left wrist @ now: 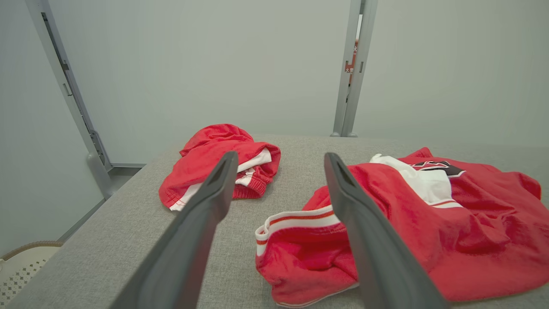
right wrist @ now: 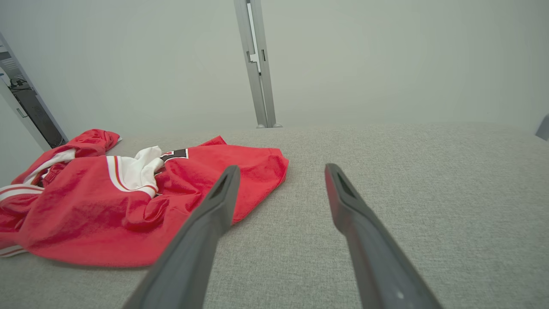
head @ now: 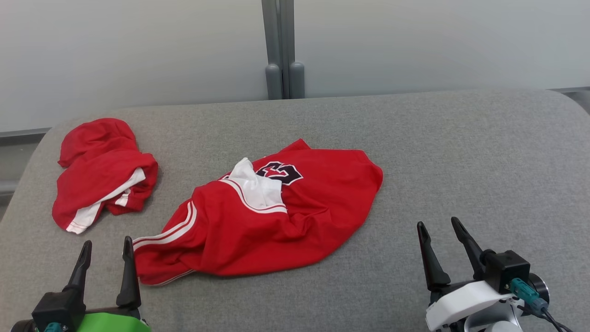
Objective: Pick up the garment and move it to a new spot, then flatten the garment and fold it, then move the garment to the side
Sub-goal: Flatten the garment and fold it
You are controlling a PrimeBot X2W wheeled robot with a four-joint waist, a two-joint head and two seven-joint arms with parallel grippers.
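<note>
Progress so far looks like basically zero, going by how things lie.

Far left, the left claw (head: 107,240) hovers well above the near edge of the grey padded desk (head: 461,152), fingers spread wide and holding nothing. Its right finger looks just beside the striped hem of the big garment, though they're not touching.

Behind it, toward the back left, there's a smaller red bundle (head: 99,173) with white trim, scrunched up and apart from the main piece.

In the middle is the red jersey (head: 276,216), which I'd guess is the one to move. It's crumpled, with the white collar bunched up and part of a dark number showing. It hasn't been lifted, flattened or folded.

On the right, the right claw (head: 438,222) is also spread and empty over bare desk, well apart from the jersey.

So pick-up, flatten, fold and the move to the side are all left to do.
</note>
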